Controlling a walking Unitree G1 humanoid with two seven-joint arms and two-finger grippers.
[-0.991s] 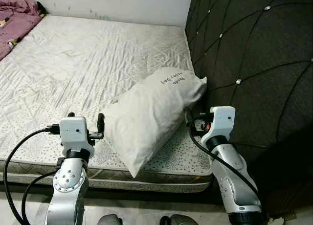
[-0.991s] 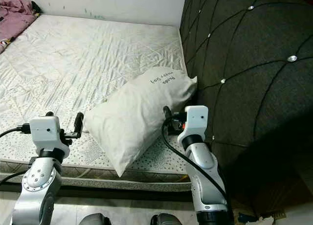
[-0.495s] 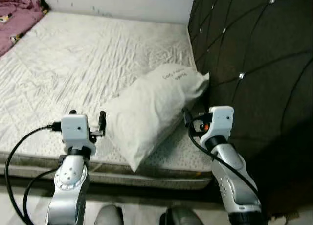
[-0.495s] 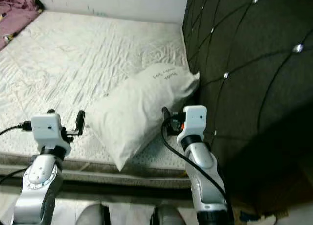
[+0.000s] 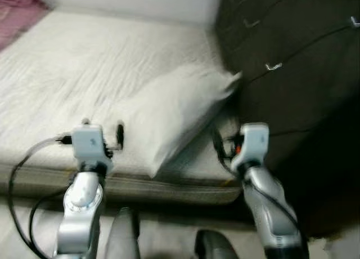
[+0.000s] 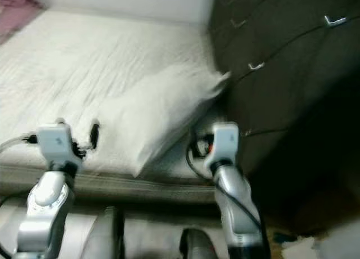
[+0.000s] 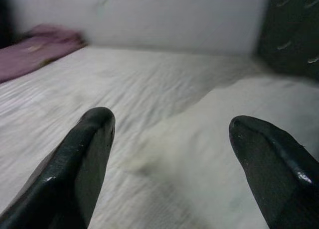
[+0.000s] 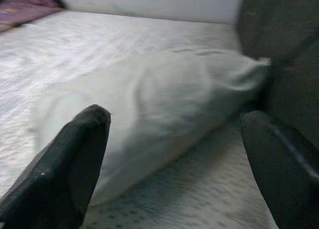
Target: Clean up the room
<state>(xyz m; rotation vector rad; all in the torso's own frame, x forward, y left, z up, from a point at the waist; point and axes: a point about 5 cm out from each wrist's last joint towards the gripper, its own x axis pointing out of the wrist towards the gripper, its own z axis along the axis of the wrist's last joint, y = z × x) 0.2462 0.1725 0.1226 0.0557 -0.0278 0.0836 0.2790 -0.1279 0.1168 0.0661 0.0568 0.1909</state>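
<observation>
Flanking white pillow (image 5: 180, 110) on mattress (image 5: 67, 73): left pincer (image 7: 172, 154) & right pincer (image 8: 174, 159); both wide open, empty.

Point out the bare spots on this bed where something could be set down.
The mattress lies bare from the pillow toward the pink blanket and back wall. It is tight where the pillow's corner meets the dark headboard.

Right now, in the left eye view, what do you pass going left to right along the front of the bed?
Left gripper → white pillow → right gripper → dark tufted headboard.
</observation>
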